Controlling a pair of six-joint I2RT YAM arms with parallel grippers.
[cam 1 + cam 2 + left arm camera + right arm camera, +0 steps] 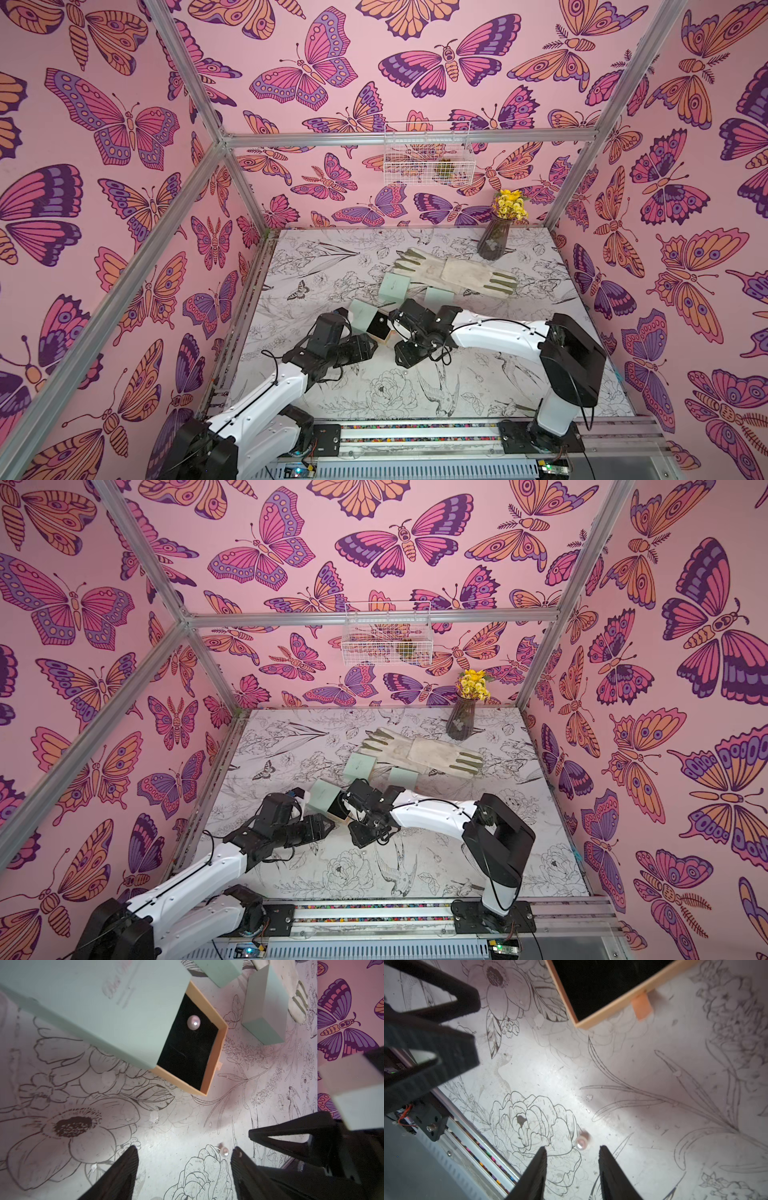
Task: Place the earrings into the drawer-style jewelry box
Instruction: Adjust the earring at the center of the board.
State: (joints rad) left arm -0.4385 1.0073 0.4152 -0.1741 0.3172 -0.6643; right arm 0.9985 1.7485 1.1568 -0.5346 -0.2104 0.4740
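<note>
Two findings at the tools: your left gripper [185, 1148] stands released, jaws wide apart and empty, above the table [145, 1126]. Your right gripper [572, 1147] is likewise released and empty, jaws parted more narrowly, tips low over the same surface.

One loose earring [224, 1151] [582, 1141], a pearl stud, lies on the table's floral print. It sits between the left gripper's fingers, close beside one of them, and just beyond the right gripper's fingertips. It touches neither.

A second pearl, the stowed earring [193, 1022], rests on the black lining of the drawer [213, 1057]. The drawer stands pulled out of the mint jewelry box [93, 1012] toward the near right.

In both top views the box sits mid-table between your two arms, and the loose earring shows as a small pale dot just in front of the right gripper.

Farther back lie two more mint boxes [395, 286] [438, 297]. Beyond them is a pair of work gloves [457, 272], and a vase of yellow flowers [494, 243] stands at the far right.
</note>
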